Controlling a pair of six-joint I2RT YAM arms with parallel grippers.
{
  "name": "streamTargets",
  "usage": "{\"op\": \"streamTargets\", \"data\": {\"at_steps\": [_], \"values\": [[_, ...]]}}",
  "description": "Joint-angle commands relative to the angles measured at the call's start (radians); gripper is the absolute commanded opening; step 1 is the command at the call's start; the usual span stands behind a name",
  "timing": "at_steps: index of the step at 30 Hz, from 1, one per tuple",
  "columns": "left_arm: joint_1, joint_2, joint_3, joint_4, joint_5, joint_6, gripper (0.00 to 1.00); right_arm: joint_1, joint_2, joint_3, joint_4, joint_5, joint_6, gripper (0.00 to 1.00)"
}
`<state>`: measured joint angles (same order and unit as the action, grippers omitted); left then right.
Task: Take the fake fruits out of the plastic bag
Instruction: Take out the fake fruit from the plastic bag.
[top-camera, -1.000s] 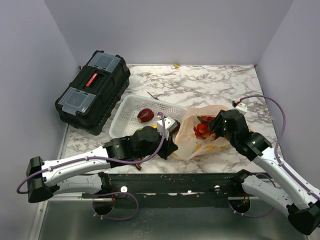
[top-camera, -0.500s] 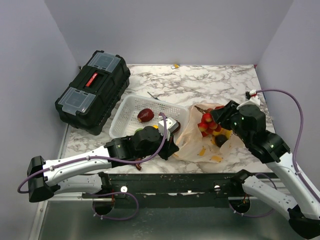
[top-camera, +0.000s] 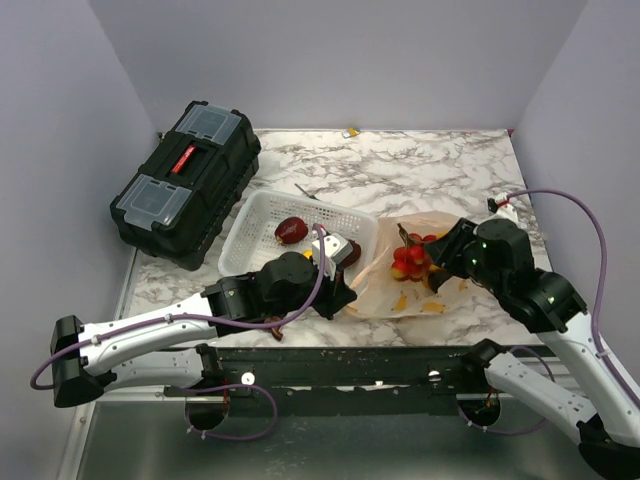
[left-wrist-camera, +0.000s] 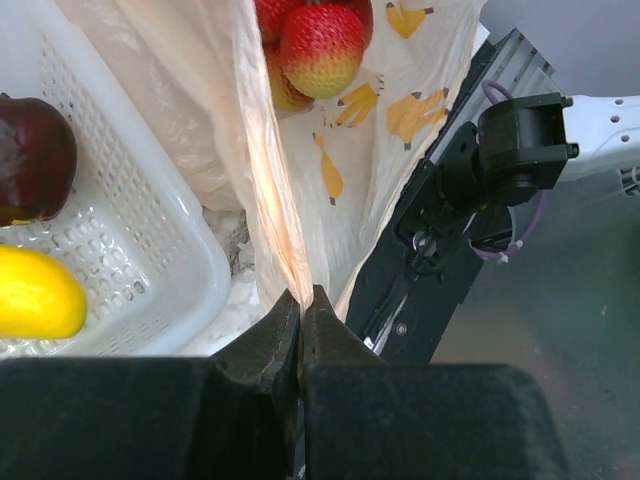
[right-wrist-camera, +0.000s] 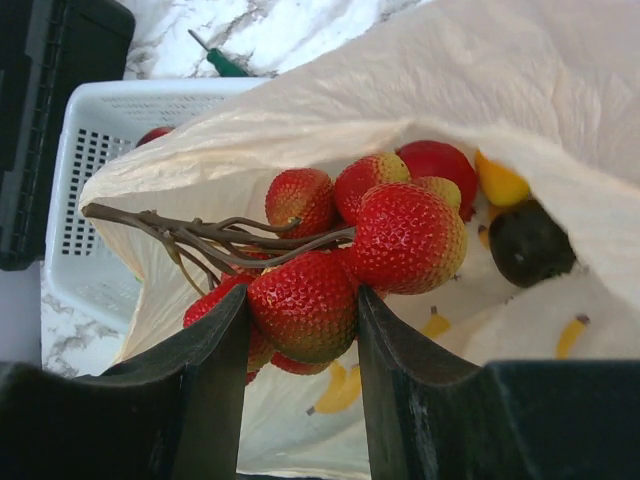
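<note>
- Two grippers split the work. The left gripper (left-wrist-camera: 303, 300) is pinched fully closed on a fold of the plastic bag (left-wrist-camera: 290, 180) near its mouth, probably to anchor the thin film so it does not ride along with the fruit.
- The right gripper (right-wrist-camera: 303, 310) stands about half open, its jaws pressed on either side of one berry of the strawberry cluster (right-wrist-camera: 400, 235). The berries share a brown stem (right-wrist-camera: 200, 235), so one grip seems to carry the whole bunch.
- The cluster sits at the bag's mouth and is not yet clear of the film. A dark fruit (right-wrist-camera: 530, 245) and an orange-yellow fruit (right-wrist-camera: 497, 185) lie deeper inside.
- The bag lies on the marble table (top-camera: 400, 170), touching the white basket (top-camera: 250, 215), which holds a dark red fruit (top-camera: 291, 230) and a yellow fruit (left-wrist-camera: 35, 295).
- Open marble shows behind the bag and to its right. The basket rim and the left arm crowd its left side, and the table's near edge runs just beside it.
- The stem's twigs could snag the film on the way out.
</note>
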<state>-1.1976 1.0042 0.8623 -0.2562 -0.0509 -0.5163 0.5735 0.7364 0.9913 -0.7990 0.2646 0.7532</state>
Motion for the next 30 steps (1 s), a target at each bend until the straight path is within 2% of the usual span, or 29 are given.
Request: {"op": "streamTargets", "data": {"at_steps": [1,6,12,17,21,24,30], "values": [[0.005,-0.019,0.012,0.012,-0.010,0.014,0.00,-0.006,-0.062,-0.001,-0.101,-0.004,0.023,0.01],[0.004,-0.003,0.012,0.014,0.011,0.009,0.00,-0.006,-0.056,0.066,-0.129,-0.007,0.023,0.01],[0.005,0.005,0.016,0.017,0.045,0.009,0.02,-0.006,0.014,0.175,-0.076,-0.072,0.019,0.01],[0.004,-0.022,0.020,-0.004,0.079,0.032,0.36,-0.007,0.122,0.268,-0.017,-0.126,0.008,0.01],[0.005,-0.059,0.039,-0.041,0.066,0.075,0.58,-0.006,0.220,0.360,0.050,-0.175,-0.011,0.01],[0.005,-0.084,0.065,-0.077,0.029,0.121,0.71,-0.006,0.287,0.449,0.081,-0.208,-0.025,0.01],[0.007,-0.141,0.109,-0.121,-0.005,0.210,0.87,-0.006,0.374,0.573,0.128,-0.302,-0.046,0.01]]}}
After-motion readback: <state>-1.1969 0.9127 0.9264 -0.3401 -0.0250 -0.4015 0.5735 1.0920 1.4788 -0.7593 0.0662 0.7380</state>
